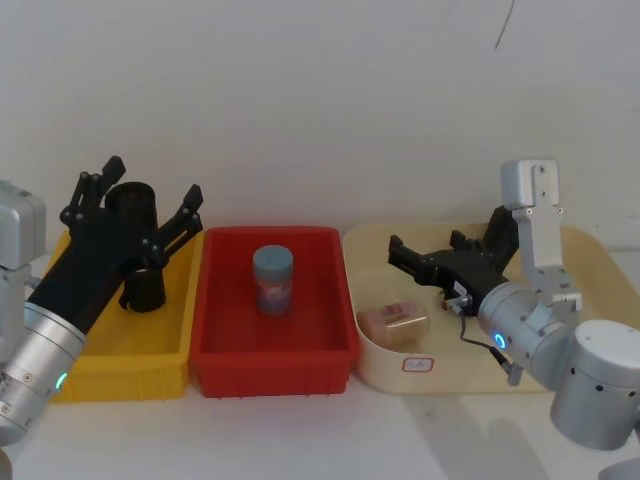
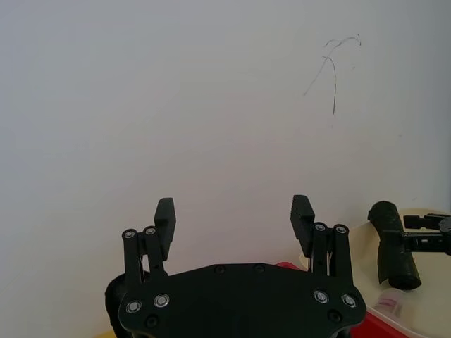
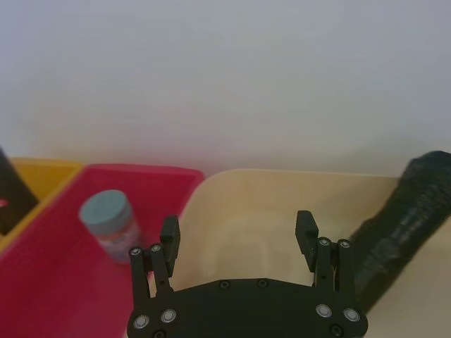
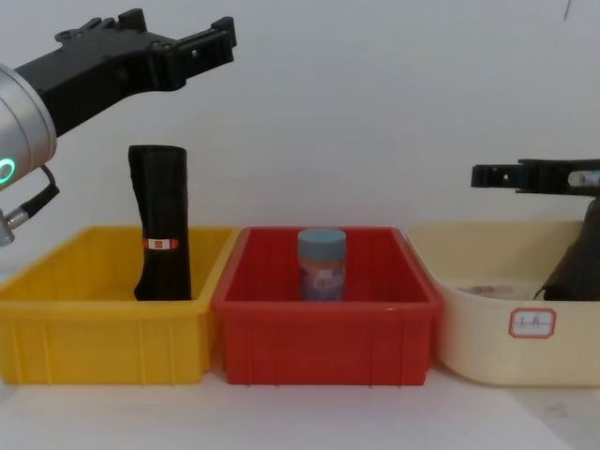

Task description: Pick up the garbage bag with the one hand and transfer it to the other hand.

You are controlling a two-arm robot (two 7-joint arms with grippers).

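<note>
— Where is the garbage bag (image 3: 405, 225) found, and how are the hands set?

— It is seen leaning in the cream tray (image 1: 560, 250), at 3 o'clock from the red bin (image 1: 215, 300). The right gripper (image 3: 238, 229) is held over that tray, spread wide with nothing between its fingers; the bag is placed just beside one finger, outside the gap. The left gripper (image 4: 183, 37) is held above the yellow bin (image 4: 56, 272), at 9 o'clock from the red bin, also wide open and empty.

— What is likely to be got wrong?

— The wrong roll may be taken. A labelled roll (image 4: 161, 225), black with a red-and-white band, is stood upright in the yellow bin right under the left gripper, and it is easily mistaken for the plain bag.

— And at the tray?

— If the right gripper is closed as it is aimed, nothing is caught, since the bag is off to its side. If it is swung across without being raised, the leaning bag may be knocked flat, or the pink packet (image 1: 395, 322) shoved. Crinkled plastic is judged slippery and soft, so a pinch near the tip may be lost in the handover. The jar (image 1: 272, 280) may be clipped if the bag is carried low across the red bin.
</note>
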